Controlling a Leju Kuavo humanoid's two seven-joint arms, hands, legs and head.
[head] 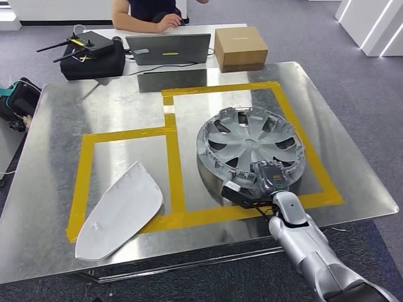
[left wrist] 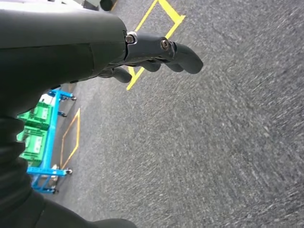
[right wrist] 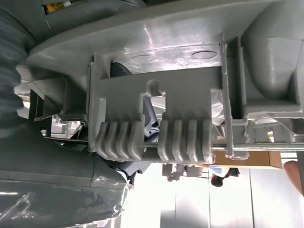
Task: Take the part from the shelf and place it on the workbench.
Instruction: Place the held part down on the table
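A silver wheel cover (head: 249, 141) lies inside the right yellow-taped rectangle of the metal workbench (head: 71, 107), its near edge slightly raised. My right hand (head: 266, 179) grips that near rim, with dark fingers over it and the thumb below. The right wrist view looks closely at the wheel cover's ribbed grey underside (right wrist: 172, 57), with my right hand (right wrist: 46, 161) against it. My left hand (left wrist: 154, 52) hangs beside me over the carpet, its fingers stretched out and holding nothing.
A white curved panel (head: 121, 211) lies in the left taped rectangle. Beyond the bench, a table holds a laptop (head: 169, 47), a cardboard box (head: 240, 47) and a black bag (head: 92, 56), with a person (head: 147, 12) seated behind. A blue cart with green crates (left wrist: 39, 137) stands on the floor.
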